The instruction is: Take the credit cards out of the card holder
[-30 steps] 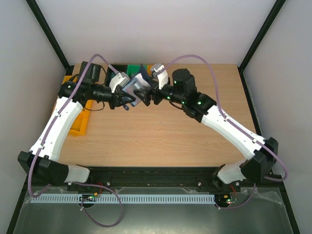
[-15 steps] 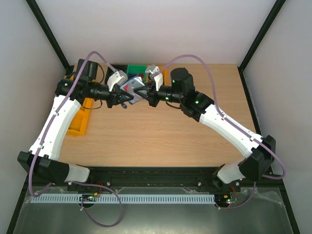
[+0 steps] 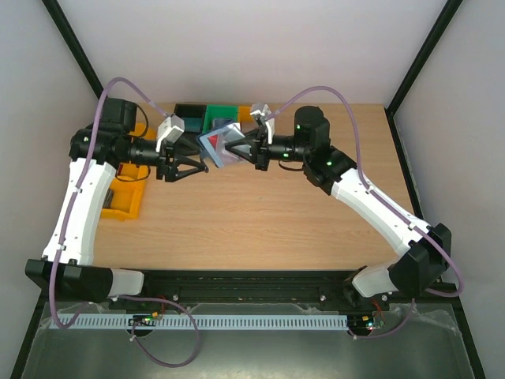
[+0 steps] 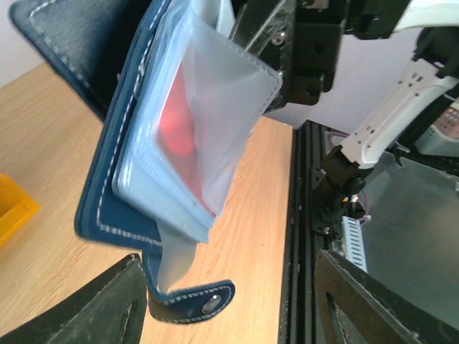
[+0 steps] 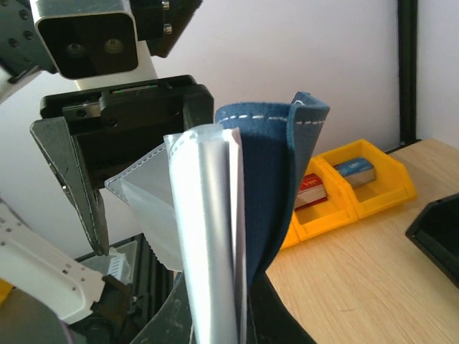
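The dark navy card holder (image 3: 219, 145) hangs in the air between the two arms, folded open with its clear pockets fanned out. My right gripper (image 3: 241, 148) is shut on it, clamping its right edge between both fingers. A reddish-pink credit card (image 4: 179, 122) shows through a clear pocket. The snap tab (image 4: 202, 305) dangles below. My left gripper (image 3: 192, 164) is open just left of the holder and touches nothing; its dark fingers (image 4: 107, 308) frame the holder from below. Any other credit cards are hidden in the pockets.
Yellow bins (image 3: 122, 201) holding small boxes (image 5: 315, 190) sit at the table's left edge. A black bin (image 3: 189, 113) and a green bin (image 3: 221, 117) stand at the back, behind the holder. The wooden table (image 3: 260, 213) spreads below both arms.
My right gripper closed on the holder. My left gripper has since let go, opened and drawn back to the left. The holder shifted slightly right with the right gripper.
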